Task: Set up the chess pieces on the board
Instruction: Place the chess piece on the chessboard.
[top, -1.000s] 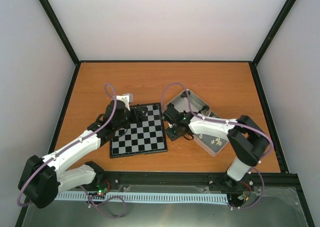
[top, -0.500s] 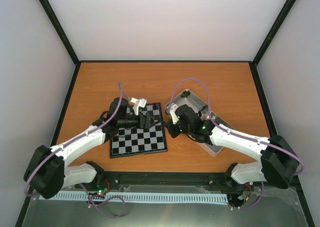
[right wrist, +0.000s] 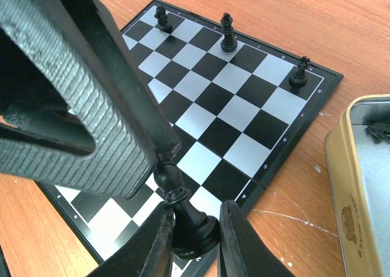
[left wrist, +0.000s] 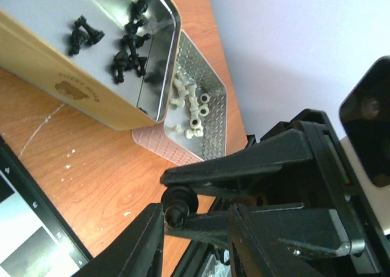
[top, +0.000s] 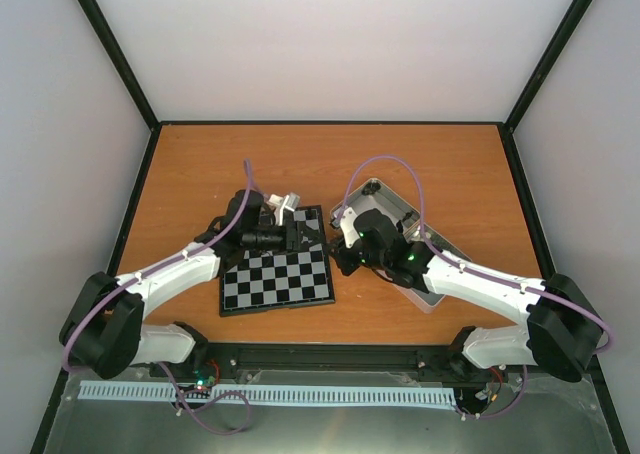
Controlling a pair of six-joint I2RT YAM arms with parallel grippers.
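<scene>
The board (top: 275, 292) lies left of the table's middle; in the right wrist view (right wrist: 244, 106) three black chess pieces (right wrist: 228, 34) stand along its far edge. My right gripper (right wrist: 196, 213) is shut on the base of a black bishop (right wrist: 189, 219) and holds it upright above the board's right edge. My left gripper (left wrist: 195, 213) is open around the bishop's head (left wrist: 177, 207), which lies against one finger. In the top view the left gripper (top: 305, 237) and the right gripper (top: 338, 257) meet at the board's right edge.
A gold-sided tin (left wrist: 67, 75) with several black pieces stands right of the board, also seen from above (top: 390, 206). A silver tin (left wrist: 210, 100) with cream-white pieces lies beside it, nearer the front right in the top view (top: 432, 284).
My left gripper moved right across the board's far rows and turned toward the right gripper. The right arm's elbow swung out to the right; its gripper stayed at the board's right edge.
</scene>
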